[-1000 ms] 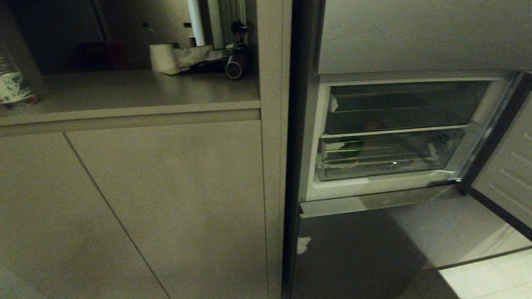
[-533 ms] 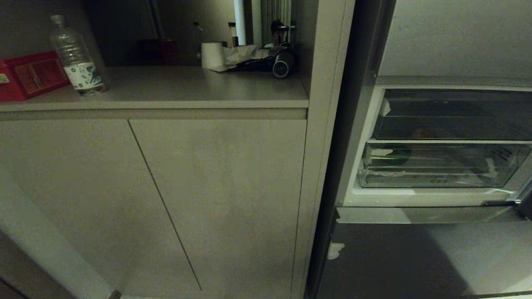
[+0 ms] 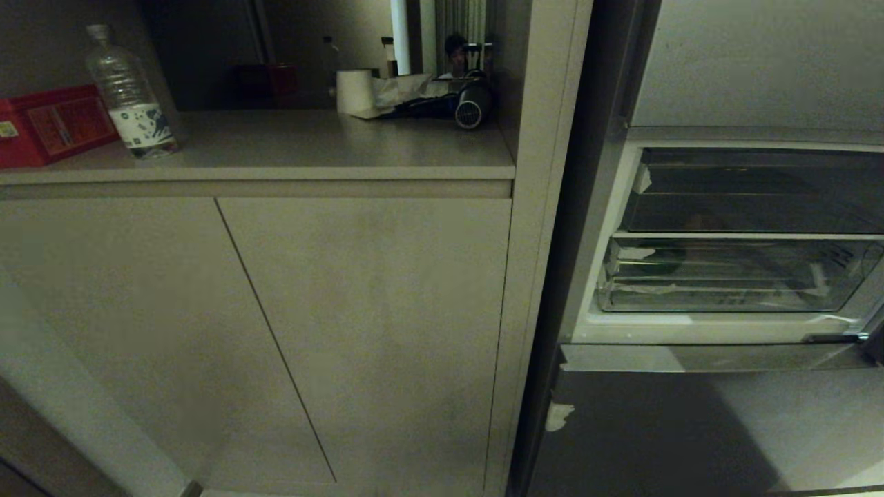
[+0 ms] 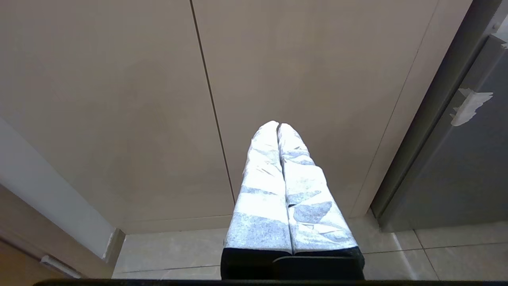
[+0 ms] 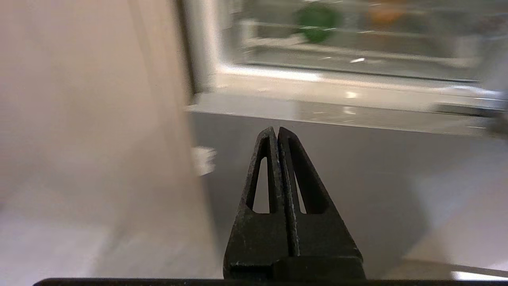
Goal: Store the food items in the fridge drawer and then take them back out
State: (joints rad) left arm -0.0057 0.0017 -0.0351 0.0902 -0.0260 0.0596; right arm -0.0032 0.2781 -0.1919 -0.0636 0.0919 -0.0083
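The fridge drawer (image 3: 732, 279), a clear bin with white tape scraps, sits pushed in at the bottom of the open fridge compartment. The dark-green food item (image 3: 664, 259) lies inside at its left end, also visible as the green lump (image 5: 316, 20) in the right wrist view. The orange-brown food item (image 5: 384, 12) shows blurred beside it, farther along. My right gripper (image 5: 276, 129) is shut and empty, in front of the grey lower door panel (image 5: 349, 178), below the drawer. My left gripper (image 4: 278, 126), with white-wrapped fingers, is shut and empty before the cabinet doors (image 4: 301, 79). Neither arm shows in the head view.
A beige cabinet (image 3: 359, 331) stands left of the fridge. Its counter (image 3: 297, 148) holds a water bottle (image 3: 131, 93), a red box (image 3: 52, 124), a paper roll (image 3: 354, 92) and a dark appliance (image 3: 469, 110). A side panel (image 3: 545, 241) separates the cabinet from the fridge.
The whole head view has shifted, so the camera moved: the fridge now sits farther right and the bottle and red box have come into view. The drawer and the food inside look unchanged.
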